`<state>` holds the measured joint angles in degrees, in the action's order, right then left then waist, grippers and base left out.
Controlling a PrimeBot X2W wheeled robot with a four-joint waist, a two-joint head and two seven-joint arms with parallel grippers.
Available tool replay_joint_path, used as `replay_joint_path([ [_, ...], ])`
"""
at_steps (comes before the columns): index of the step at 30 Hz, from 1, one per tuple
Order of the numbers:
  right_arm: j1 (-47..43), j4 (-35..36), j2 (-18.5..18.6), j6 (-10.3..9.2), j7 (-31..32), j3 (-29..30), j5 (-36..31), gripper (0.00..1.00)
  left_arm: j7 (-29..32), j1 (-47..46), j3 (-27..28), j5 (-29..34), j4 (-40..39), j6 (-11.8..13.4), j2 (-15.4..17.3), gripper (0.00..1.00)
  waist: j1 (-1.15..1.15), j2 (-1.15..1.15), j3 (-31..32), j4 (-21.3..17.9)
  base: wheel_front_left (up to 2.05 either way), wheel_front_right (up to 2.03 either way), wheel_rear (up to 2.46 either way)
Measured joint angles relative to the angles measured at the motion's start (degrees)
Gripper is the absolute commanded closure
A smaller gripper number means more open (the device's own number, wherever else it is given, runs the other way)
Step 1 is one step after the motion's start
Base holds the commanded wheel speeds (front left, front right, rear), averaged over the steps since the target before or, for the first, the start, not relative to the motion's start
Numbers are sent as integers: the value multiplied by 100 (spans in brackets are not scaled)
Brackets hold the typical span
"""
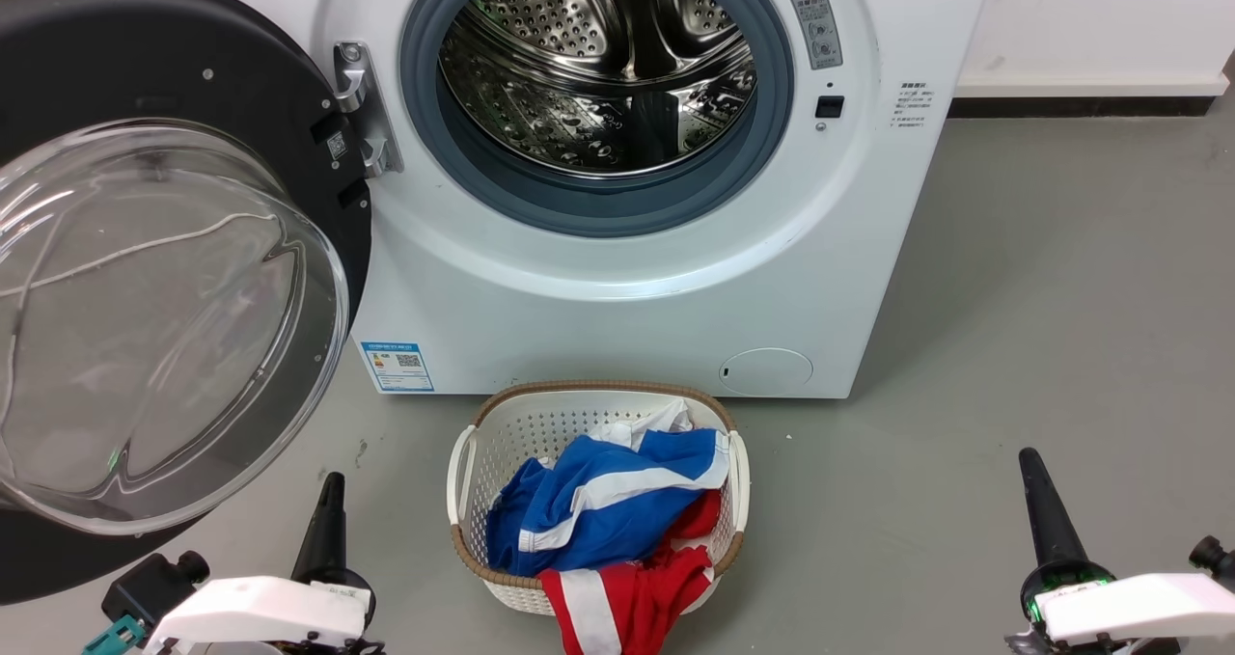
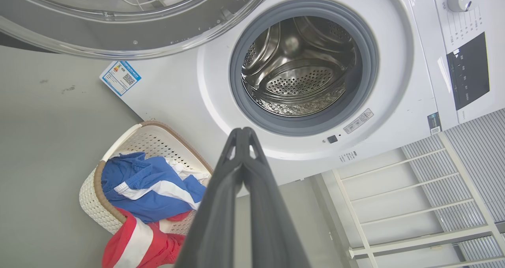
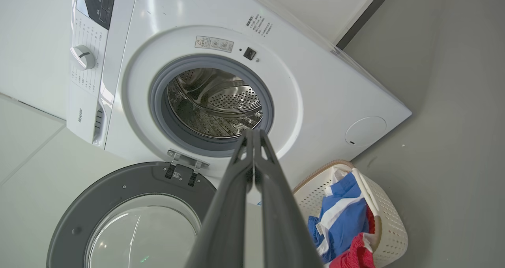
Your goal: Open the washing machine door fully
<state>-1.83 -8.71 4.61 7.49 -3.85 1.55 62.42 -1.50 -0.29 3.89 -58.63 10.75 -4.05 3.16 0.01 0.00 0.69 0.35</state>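
One door (image 1: pixel 193 67) (swung open), near left gripper (image 1: pixel 332 491)

Laundry area: a white front-loading washing machine (image 1: pixel 627 288) at upper centre, a white wall (image 1: pixel 1090 18) with dark skirting (image 1: pixel 1081 106) at upper right, and a perforated laundry basket (image 1: pixel 598 386) of coloured clothes (image 1: pixel 598 510) on the grey floor (image 1: pixel 1013 327) below.

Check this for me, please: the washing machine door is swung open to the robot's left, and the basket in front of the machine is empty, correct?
Not quite: the basket holds blue, white and red clothes, as the head view shows. The washing machine door is indeed swung open to the robot's left.
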Motion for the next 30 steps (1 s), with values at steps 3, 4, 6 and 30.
replay_joint_path([
  [3, 54, -29, 3, 0, 46, 13, 190, 100, 43, -28, 12, -192, 22, -9, -2, 100, 0, 0, -4, -2, 0, 0, 0],
  [4, 67, -40, 3, 0, 68, 18, 255, 100, 71, -37, 19, -259, 29, -24, -3, 100, 0, 0, -5, -2, 0, 0, 0],
  [6, 78, -59, 4, 0, 96, 24, 371, 100, 94, -63, 26, -388, 44, -35, -5, 100, 0, 0, -8, -3, 0, 0, 0],
  [30, 380, -259, 7, 0, 423, 122, 1622, 100, 404, -274, 134, -1707, 169, -162, -16, 100, 0, 0, -38, -16, 0, 0, 0],
])
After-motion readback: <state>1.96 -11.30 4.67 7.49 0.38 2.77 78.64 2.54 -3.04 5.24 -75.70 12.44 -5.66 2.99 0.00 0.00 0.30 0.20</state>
